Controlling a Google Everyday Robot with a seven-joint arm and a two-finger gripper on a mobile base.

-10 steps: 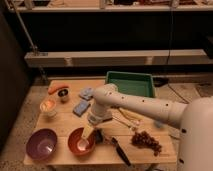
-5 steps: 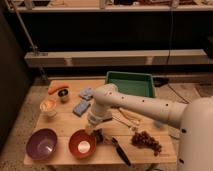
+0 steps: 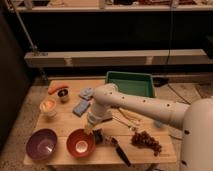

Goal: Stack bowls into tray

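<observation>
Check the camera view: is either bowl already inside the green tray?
No, the purple bowl and the orange-red bowl both sit at the table's front, the gripper at the orange-red bowl's rim, apart from the tray.

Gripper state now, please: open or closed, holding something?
Gripper: closed, down at the rim of the orange-red bowl; whether it grips the rim cannot be told.

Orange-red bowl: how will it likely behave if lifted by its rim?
The orange-red bowl looks rigid: its round rim holds shape. With the gripper shut at its right rim, an off-centre lift would likely tilt it. Its smooth-looking surface may be slippery, so it could slide on the table.
</observation>
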